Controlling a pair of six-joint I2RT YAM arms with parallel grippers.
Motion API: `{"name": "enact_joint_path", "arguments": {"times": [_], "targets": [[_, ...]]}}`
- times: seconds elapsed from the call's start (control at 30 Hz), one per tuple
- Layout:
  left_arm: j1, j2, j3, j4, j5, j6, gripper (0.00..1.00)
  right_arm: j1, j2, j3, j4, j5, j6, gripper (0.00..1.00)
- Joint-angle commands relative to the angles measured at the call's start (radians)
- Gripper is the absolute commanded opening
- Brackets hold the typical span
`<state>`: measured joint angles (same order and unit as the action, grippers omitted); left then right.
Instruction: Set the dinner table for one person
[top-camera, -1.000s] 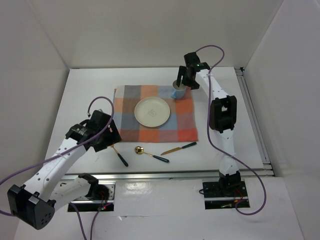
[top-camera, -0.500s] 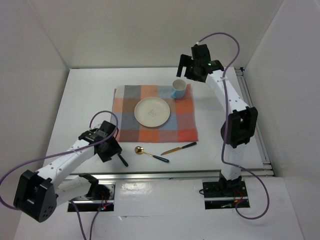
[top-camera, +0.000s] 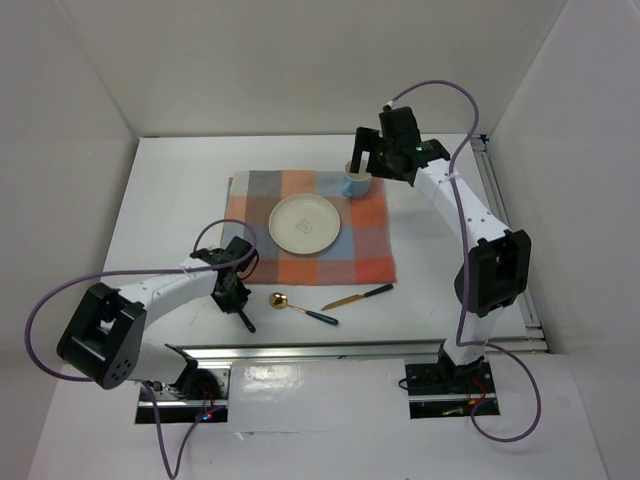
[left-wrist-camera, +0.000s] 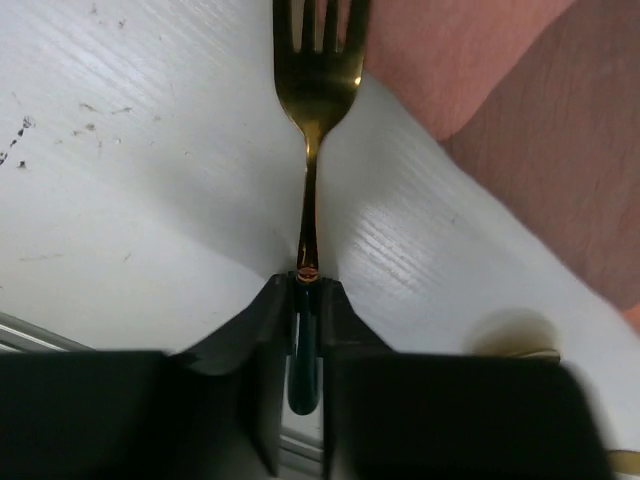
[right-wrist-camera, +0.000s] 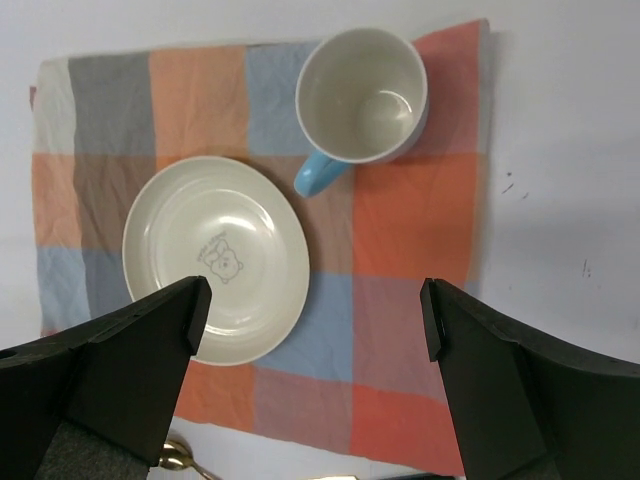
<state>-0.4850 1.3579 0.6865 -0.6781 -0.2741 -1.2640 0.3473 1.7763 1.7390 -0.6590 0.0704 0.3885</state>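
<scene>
1. White surface (top-camera: 170, 200) fills the view under both arms. The setting is half laid on it: a checked mat (top-camera: 365, 250) at the middle carries a plate (top-camera: 305, 222), with a blue-handled mug (top-camera: 357, 180) at the mat's far right corner.
2. Cutlery is the step I judge to be in hand. A gold fork (left-wrist-camera: 312, 90) lies on the bare surface just off the mat's near left corner, tines pointing toward the cloth. A spoon (top-camera: 303, 310) and a knife (top-camera: 357, 297) lie near the mat's front edge, and none of the three is beside the plate yet.
3. My left gripper (left-wrist-camera: 303, 300) is down at the fork, its jaws drawn in tight on either side of the dark handle and clamped on it.
4. Next, as I see it, I lift the fork cleanly and set it left of the plate, keeping it level so it doesn't pivot in the pinch.
5. My right gripper (right-wrist-camera: 315, 320) hovers above the mug and plate, jaws wide apart, holding nothing.
</scene>
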Motion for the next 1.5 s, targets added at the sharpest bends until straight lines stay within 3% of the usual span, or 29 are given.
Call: {"name": "enact_joint_path", "arguments": {"times": [0.0,0.07,0.23,0.27,0.33,0.4,0.57,0.67,0.77,0.9,0.97,1.03,1.33,1.4,1.47], "targets": [[-0.003,0.023,0.048,-0.095,-0.047,-0.061,0.13,0.021,-0.092,-0.045,0.022,0.032,-0.020,1.00],[-0.003,-0.006,0.067,-0.148,-0.071,-0.071,0.00,0.021,-0.141,-0.082,0.013,0.043,-0.030,1.00],[-0.013,-0.150,0.215,-0.310,-0.152,0.043,0.00,0.021,-0.259,-0.234,0.013,0.060,-0.115,1.00],[-0.013,-0.163,0.244,-0.281,-0.166,0.180,0.00,0.021,-0.290,-0.251,0.004,0.049,-0.137,1.00],[-0.003,-0.142,0.354,-0.259,-0.175,0.294,0.00,0.021,-0.313,-0.280,-0.011,-0.006,-0.148,0.99],[0.008,-0.030,0.441,-0.242,-0.175,0.438,0.00,0.033,-0.322,-0.291,-0.060,-0.075,-0.148,0.94],[0.040,0.320,0.775,-0.251,-0.171,0.699,0.00,0.247,-0.354,-0.409,-0.027,-0.087,-0.128,0.80],[0.040,0.507,0.950,-0.299,-0.191,0.781,0.00,0.401,-0.325,-0.478,-0.027,-0.025,-0.117,0.76],[0.075,0.602,1.016,-0.261,-0.123,0.866,0.00,0.537,-0.301,-0.541,-0.027,0.069,-0.108,0.73],[0.103,0.706,1.058,-0.241,-0.093,0.905,0.00,0.646,-0.279,-0.631,0.071,0.078,-0.132,0.74],[0.115,0.733,1.082,-0.241,-0.082,0.905,0.00,0.697,-0.279,-0.683,0.116,0.078,-0.132,0.70],[0.134,0.744,1.082,-0.201,-0.051,0.896,0.00,0.716,-0.279,-0.719,0.180,0.060,-0.132,0.63],[0.152,0.825,1.125,-0.192,-0.028,0.885,0.00,0.757,-0.187,-0.780,0.291,0.028,-0.122,0.63],[0.161,0.825,1.125,-0.192,-0.013,0.876,0.09,0.757,-0.175,-0.789,0.300,0.028,-0.122,0.63],[0.161,0.814,1.116,-0.192,-0.013,0.876,0.28,0.757,-0.166,-0.800,0.309,0.028,-0.122,0.63]]}}
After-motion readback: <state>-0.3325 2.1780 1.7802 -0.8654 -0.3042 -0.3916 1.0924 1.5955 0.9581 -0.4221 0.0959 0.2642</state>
